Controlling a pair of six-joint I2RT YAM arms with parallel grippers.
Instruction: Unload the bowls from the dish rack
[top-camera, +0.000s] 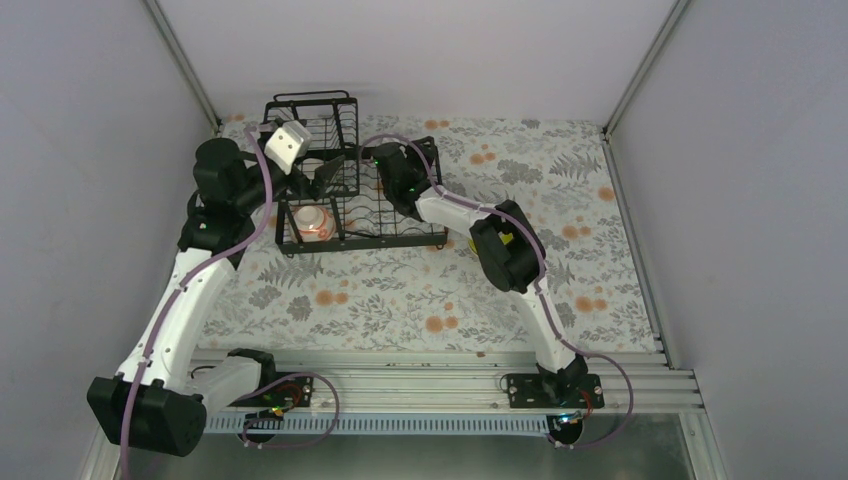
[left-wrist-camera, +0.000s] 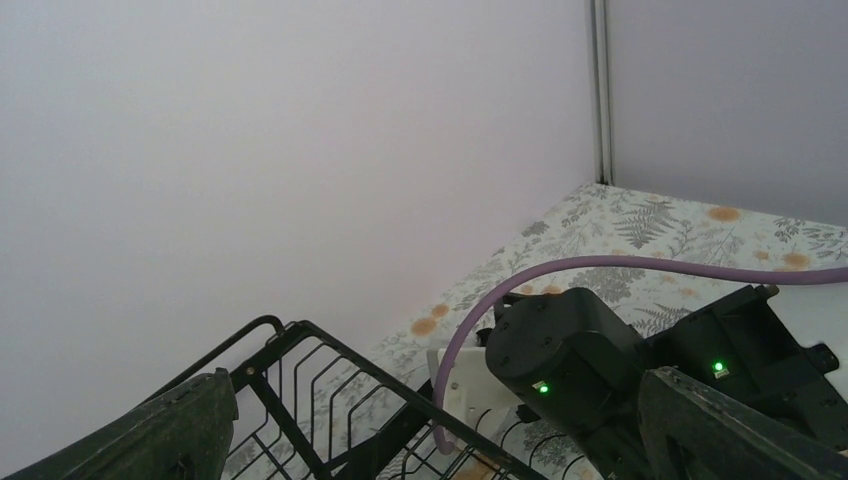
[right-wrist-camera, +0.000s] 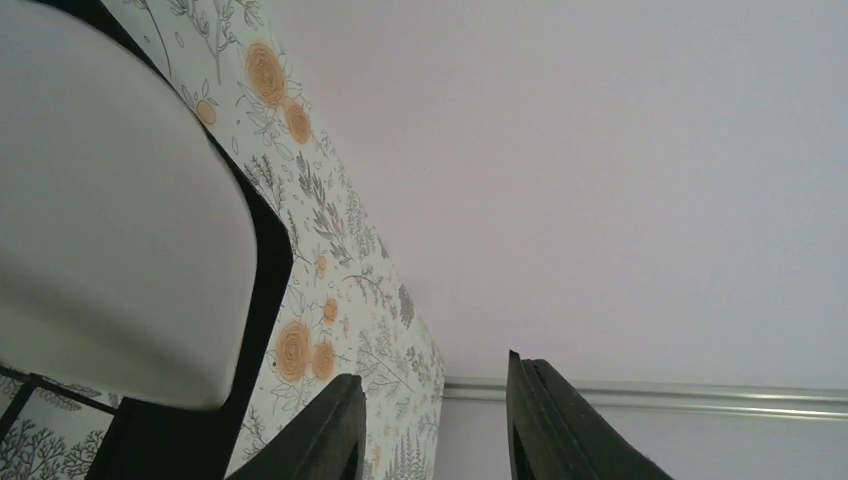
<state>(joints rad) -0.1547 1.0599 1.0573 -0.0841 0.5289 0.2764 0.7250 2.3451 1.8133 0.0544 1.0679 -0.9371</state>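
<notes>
L gripper is held spread over dish rack, beside patterned bowl, prob. for pickup. R gripper is seen half-shut, nothing pinched.

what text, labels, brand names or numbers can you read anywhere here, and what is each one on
None can be read.
The black wire dish rack, the white bowl with a red-orange pattern and the floral table covering show no lettering.
A small yellow patch on the black and white right arm may be a label; too small to tell.
</notes>
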